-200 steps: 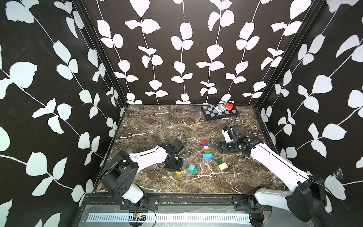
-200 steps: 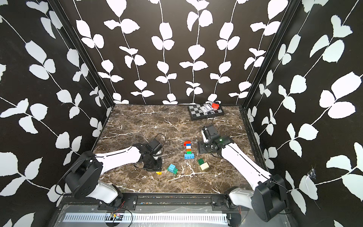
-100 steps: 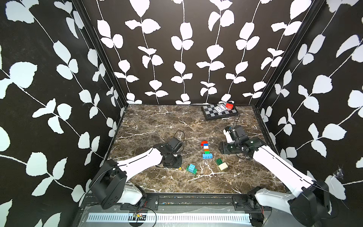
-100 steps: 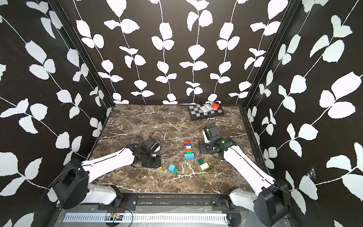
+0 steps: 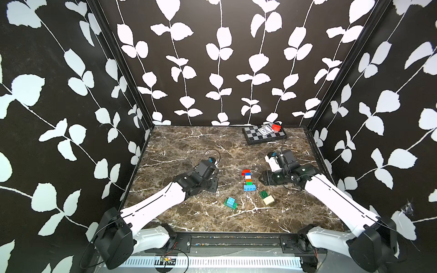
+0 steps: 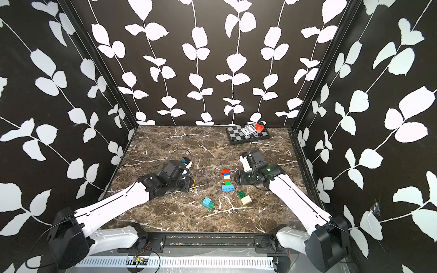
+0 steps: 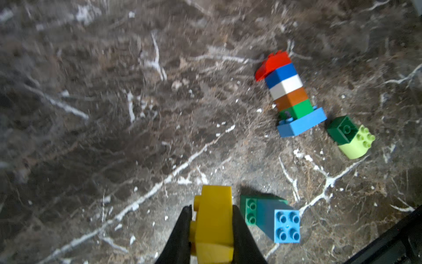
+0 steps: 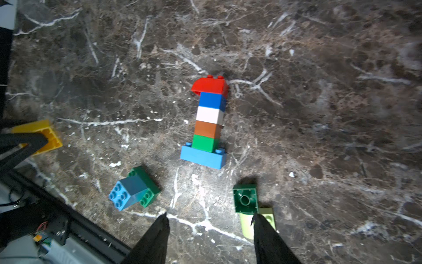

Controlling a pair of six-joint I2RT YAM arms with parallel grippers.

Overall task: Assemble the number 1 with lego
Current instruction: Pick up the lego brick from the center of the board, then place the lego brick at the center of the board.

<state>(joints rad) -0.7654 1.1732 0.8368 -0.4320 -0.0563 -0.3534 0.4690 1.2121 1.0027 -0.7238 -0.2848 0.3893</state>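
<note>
A lego figure lies flat mid-table in both top views point(image 5: 248, 180) point(image 6: 227, 180): a column of red, blue, white, orange and green bricks on a light blue base point(image 8: 203, 157). My left gripper point(image 7: 212, 209), left of the figure, is shut on a yellow brick point(image 7: 214, 224). That brick shows only as a sliver in a top view point(image 6: 193, 182). My right gripper point(image 8: 210, 214) is open and holds nothing. It hovers low just right of the figure point(image 5: 263, 180). A dark green brick point(image 8: 245, 198) lies by one finger point(image 8: 262, 230).
A blue brick on a green one point(image 5: 230, 202) lies loose in front of the figure, with a dark green and cream pair point(image 5: 267, 198) to its right. A chessboard point(image 5: 253, 138) carrying a card box and a red brick point(image 5: 276, 127) sits at the back right. Patterned walls enclose the table.
My left arm has risen, and its gripper has carried the yellow brick away from the table's front edge. The right arm has barely moved.
</note>
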